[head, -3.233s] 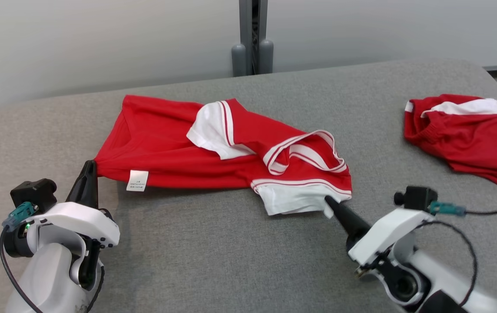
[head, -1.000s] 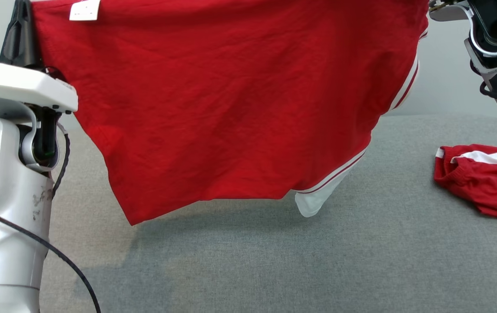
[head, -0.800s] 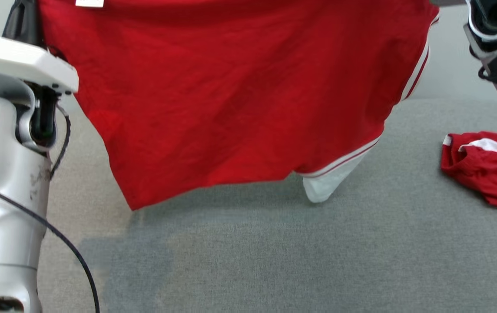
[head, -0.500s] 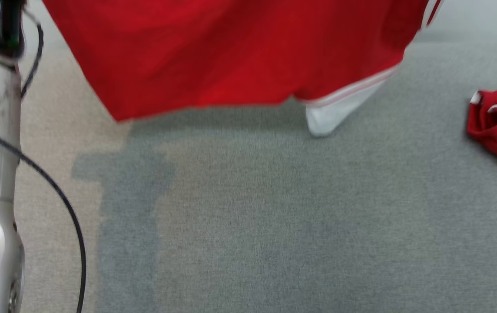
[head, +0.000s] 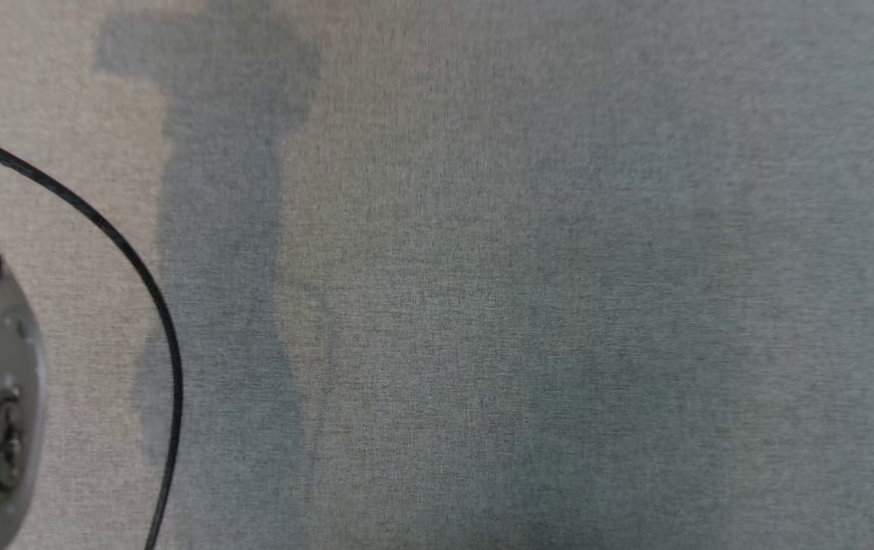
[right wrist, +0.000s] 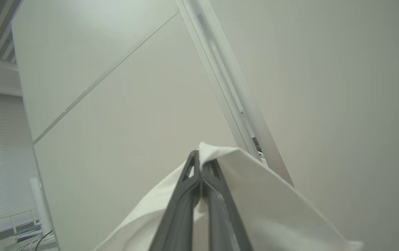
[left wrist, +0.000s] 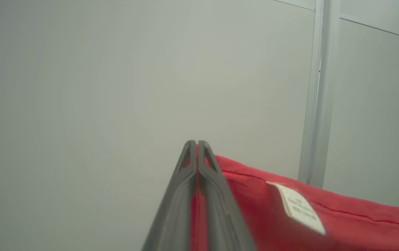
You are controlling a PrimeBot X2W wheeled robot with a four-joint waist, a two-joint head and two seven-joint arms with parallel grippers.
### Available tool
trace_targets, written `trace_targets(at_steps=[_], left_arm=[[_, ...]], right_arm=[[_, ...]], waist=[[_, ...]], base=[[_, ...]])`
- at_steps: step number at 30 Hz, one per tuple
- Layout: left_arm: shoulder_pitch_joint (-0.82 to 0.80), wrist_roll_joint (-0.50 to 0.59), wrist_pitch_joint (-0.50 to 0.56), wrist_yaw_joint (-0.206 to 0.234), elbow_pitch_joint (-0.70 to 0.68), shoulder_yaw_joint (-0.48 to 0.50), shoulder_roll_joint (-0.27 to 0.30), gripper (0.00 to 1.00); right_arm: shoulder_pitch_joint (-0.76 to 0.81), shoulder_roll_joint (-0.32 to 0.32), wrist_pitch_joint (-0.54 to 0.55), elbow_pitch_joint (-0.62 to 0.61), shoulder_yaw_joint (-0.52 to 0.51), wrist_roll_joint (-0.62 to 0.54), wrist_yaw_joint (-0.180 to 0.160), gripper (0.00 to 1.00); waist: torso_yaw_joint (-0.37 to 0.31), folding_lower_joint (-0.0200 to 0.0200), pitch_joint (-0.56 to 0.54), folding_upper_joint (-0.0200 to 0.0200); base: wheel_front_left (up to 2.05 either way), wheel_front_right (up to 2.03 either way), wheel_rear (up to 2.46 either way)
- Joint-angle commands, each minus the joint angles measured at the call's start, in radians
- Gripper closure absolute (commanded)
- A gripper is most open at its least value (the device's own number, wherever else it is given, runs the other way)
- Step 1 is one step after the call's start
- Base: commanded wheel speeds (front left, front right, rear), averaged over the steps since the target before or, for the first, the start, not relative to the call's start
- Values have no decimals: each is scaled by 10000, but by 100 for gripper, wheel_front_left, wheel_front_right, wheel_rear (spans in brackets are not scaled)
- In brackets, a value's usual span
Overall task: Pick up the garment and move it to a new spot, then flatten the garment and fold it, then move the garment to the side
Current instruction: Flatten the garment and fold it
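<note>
Two lifted corners are what matters now. The grey padded table (head: 483,305) is seen without the red hem that hung over it half a second ago (the head camera has tipped down, so the cloth itself need not have moved). The red jersey (left wrist: 265,216) is held aloft: its white sleeve (right wrist: 272,198) is clamped in the right gripper (right wrist: 200,155), and its corner beside the care label (left wrist: 299,208) is pinched in the left gripper (left wrist: 196,143). Relocation is judged under way.
</note>
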Motion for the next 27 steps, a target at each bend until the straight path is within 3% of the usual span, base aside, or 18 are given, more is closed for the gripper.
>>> trace_targets(at_steps=[1,5,10,18,27], left_arm=[[348,128,2,-37,-10,95,-33,100],[811,861,-5,-388,-436,492,-173,100],[1802,1377,-5,-756,-499,942,-338,100],[3272,1944,-6,-1055,-236,1103,-579,100],[5154,1935,-7,-1137,-57,1084,-714,100]], right_arm=[[467,226,13,-128,-143,-209,4,100],[1700,743,7,-1125,-959,-1437,4,100],[3020,1067,8,-1253,-810,-1756,4,100],[4519,1180,7,-751,-853,-1168,4,100],[6323,1020,6,-289,-207,141,4,100]], waist=[[105,0,528,0],[18,0,899,0],[-42,0,1214,0],[-11,0,1180,0],[-19,0,325,0]], base=[[0,0,0],[0,0,0],[0,0,0],[0,0,0],[0,0,0]])
